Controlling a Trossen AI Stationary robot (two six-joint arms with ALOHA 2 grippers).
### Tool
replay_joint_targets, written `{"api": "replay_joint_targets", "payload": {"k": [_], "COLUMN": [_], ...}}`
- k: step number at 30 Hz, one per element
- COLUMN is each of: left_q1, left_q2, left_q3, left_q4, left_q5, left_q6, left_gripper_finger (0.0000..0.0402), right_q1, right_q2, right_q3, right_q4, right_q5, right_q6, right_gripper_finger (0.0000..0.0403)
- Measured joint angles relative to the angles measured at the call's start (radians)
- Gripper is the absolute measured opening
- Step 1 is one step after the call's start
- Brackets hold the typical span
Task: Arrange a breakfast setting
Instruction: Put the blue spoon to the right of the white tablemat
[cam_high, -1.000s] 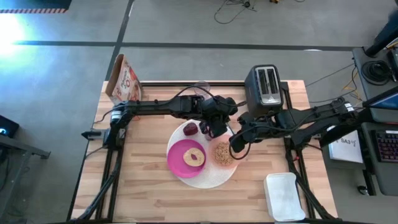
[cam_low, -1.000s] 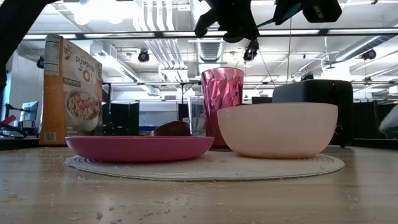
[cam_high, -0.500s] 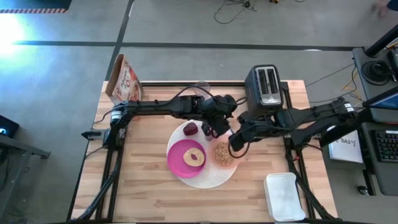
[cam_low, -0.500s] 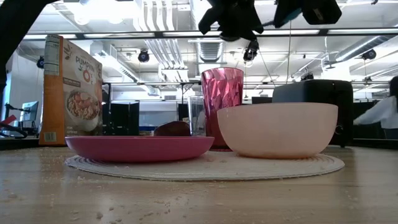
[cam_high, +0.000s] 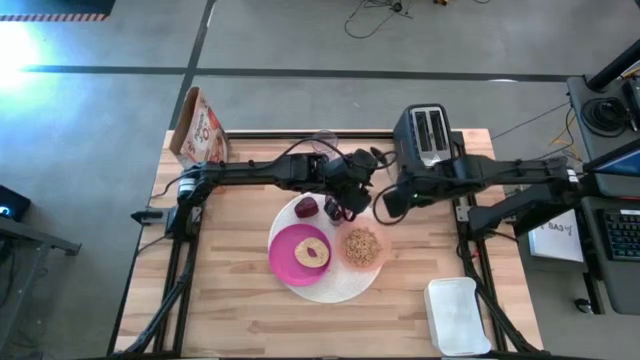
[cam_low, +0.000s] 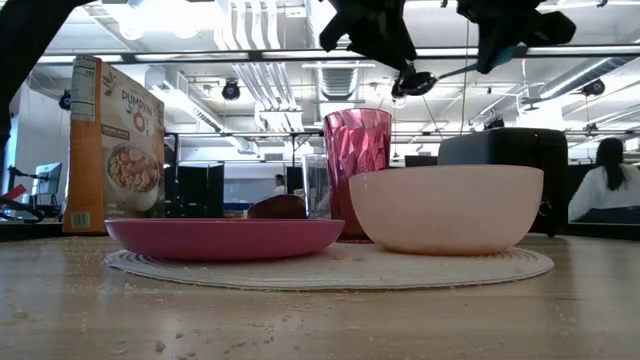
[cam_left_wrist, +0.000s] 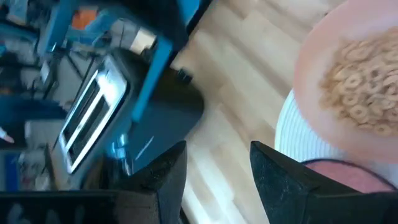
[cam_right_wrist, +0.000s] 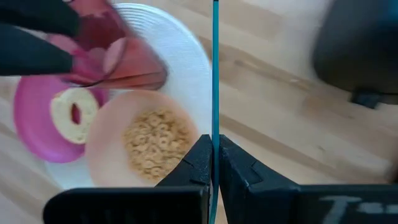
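Pulled back since a second ago from over the bowl (cam_high: 381, 258) toward the toaster (cam_high: 428, 140): right gripper (cam_high: 388, 203), clamped tight on the spoon (cam_low: 427, 79). Parted in the same second: left gripper (cam_high: 346, 203), fingers (cam_left_wrist: 163, 177) now spread with nothing between them, above the tumbler (cam_low: 357, 165); contact with its rim not possible to judge.

Counted on the wooden table (cam_high: 230, 300): two plates, one white plate (cam_high: 335, 288) and one magenta plate (cam_high: 288, 258) on top of it; one bowl with cereal (cam_high: 362, 244); one tumbler; one spoon; one bagel (cam_high: 313, 252) on the magenta plate; one red fruit (cam_high: 307, 207) on the white plate. Also one cereal box (cam_high: 200, 128) and one white container (cam_high: 455, 315).

Seen only from above and from the wrists: bagel and cereal, both hidden behind rims in the low view. Seen in the low view: spoon head in the air, right of the tumbler. Shown in the right wrist view: teal handle running straight out of the closed fingers. Mostly covered from above by the left gripper: tumbler. Cut off at the low view's right edge: a seated person (cam_low: 603, 188).
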Motion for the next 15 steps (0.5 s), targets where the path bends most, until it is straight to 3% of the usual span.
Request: {"api": "replay_joint_targets", "payload": {"k": [7,15], "left_q1": [0.002,0.034], "left_q2": [-0.008,-0.112], "left_q3": [0.000,0.000], "left_q4": [-0.023,-0.093], "left_q5": [-0.166,-0.173], "left_q6": [-0.042,-0.154], "left_gripper_finger": [0.0160,0.0160], "right_q1": [-0.041,-0.064], "right_q2": [-0.070,-0.194], "right_q3": [-0.031,-0.126], "right_q4": [-0.075,-0.070], "right_q5": [0.000,0.018], "right_q6": [0.009,0.056], "right_gripper_finger": [0.0008,0.0008]}}
